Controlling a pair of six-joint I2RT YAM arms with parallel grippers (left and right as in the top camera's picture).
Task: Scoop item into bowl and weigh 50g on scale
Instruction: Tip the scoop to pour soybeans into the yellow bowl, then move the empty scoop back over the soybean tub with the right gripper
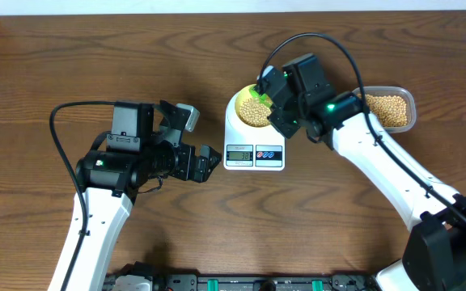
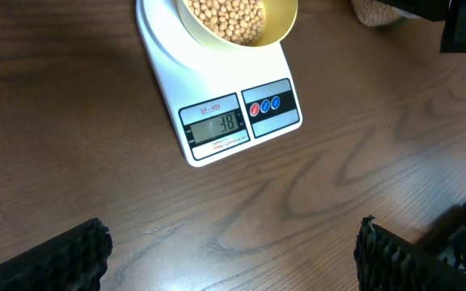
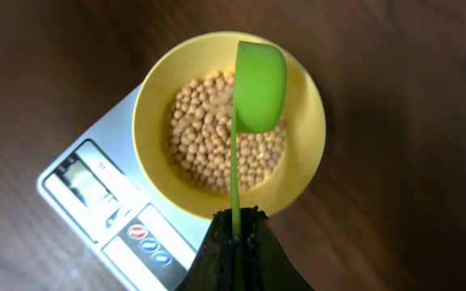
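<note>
The pale yellow bowl (image 3: pixel 306 153) sits on the white scale (image 2: pixel 217 77), partly filled with beans (image 3: pixel 201 137). The right hand (image 3: pixel 237 222) is clamped on the handle of a green scoop (image 3: pixel 259 85), whose head hangs over the bowl's far side. The left hand (image 2: pixel 229 263) is spread wide above the bare counter (image 1: pixel 95 56), just left of the scale. A clear tub (image 1: pixel 413 109) of beans lies behind the right arm.
</note>
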